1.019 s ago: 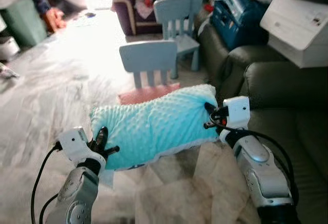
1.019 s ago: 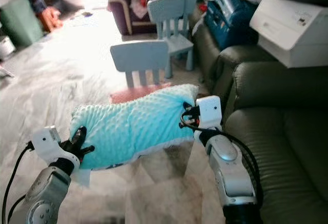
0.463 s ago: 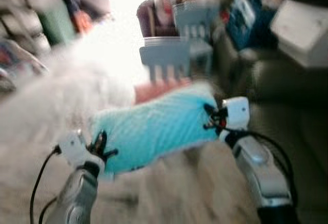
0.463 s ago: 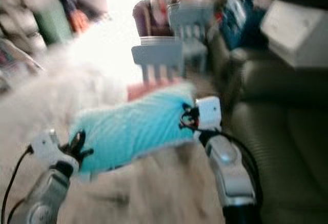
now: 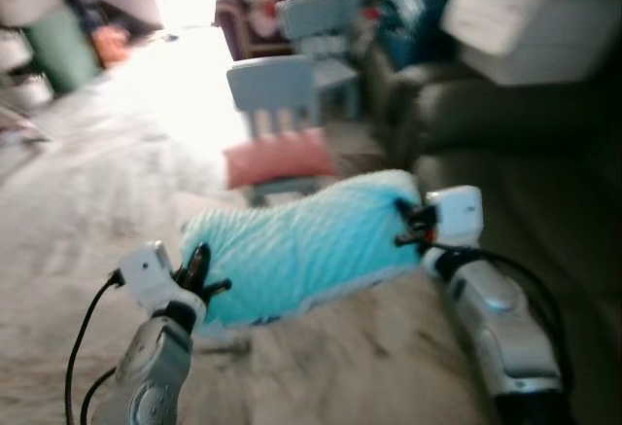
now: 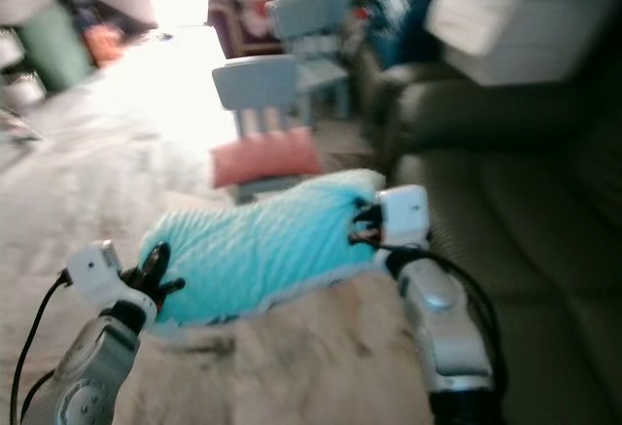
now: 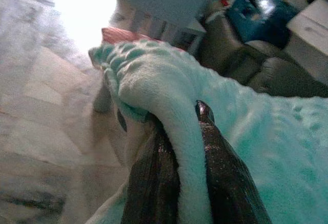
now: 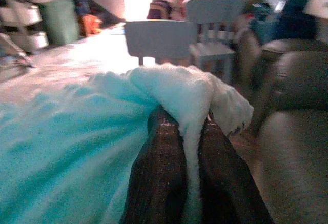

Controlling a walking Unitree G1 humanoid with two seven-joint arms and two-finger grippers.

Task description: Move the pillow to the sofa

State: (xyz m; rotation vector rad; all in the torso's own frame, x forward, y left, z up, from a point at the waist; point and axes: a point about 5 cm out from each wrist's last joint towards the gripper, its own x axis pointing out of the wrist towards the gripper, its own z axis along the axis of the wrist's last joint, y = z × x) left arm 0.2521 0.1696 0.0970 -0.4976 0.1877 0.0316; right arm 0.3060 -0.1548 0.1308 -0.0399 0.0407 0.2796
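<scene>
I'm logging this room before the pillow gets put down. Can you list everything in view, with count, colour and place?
pillow: 1, turquoise, dimpled, held in the air between both grippers, above the floor
cushion: 1, pink, on the near chair's seat
small chairs: 3, pale blue, one behind the other, beyond the pillow
sofa: 1, dark green, on the right
box: 1, white, on the sofa
floor: pale, marbled
left gripper: black jaws shut on the pillow's left end
right gripper: black jaws shut on the pillow's right end
</scene>
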